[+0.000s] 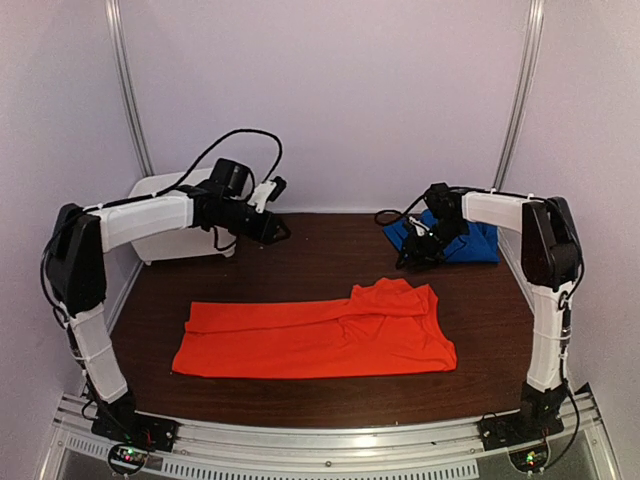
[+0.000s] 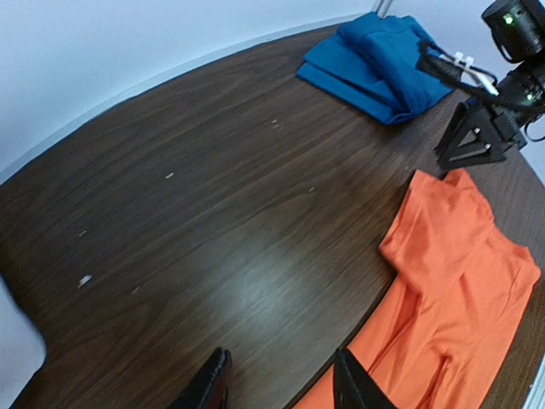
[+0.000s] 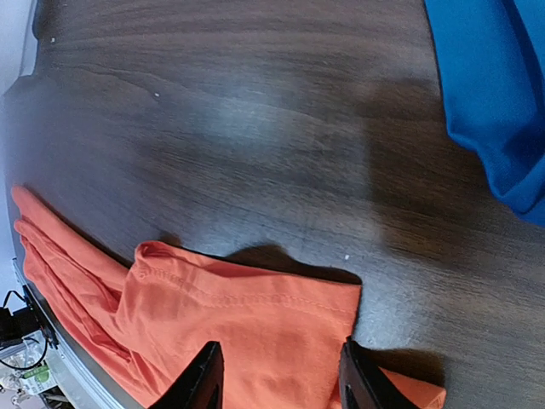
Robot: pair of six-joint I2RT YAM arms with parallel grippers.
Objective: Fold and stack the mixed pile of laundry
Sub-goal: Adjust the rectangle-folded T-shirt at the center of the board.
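While both arms reach out over the desk, two garments lie on it, and the orange shirt serves as the mark for everything else. It is spread flat and long across the near middle of the desk, with its right part folded into a thicker, rumpled hump.

Far behind the shirt's left end, against the back wall, stands one white bin. The left claw hangs behind the shirt's left half, well apart from it and over bare wood. Its two fingers stand moderately apart with nothing between them.

The right claw hovers just behind the hump at the shirt's right end. In its wrist view its two fingers are spread to a middling gap above the shirt's hemmed edge, and no cloth is pinched.

Behind the shirt's right end, in the far right corner, lies the one blue garment. It is folded into a compact bundle, partly hidden by the right arm in the top view, and does not touch the shirt.
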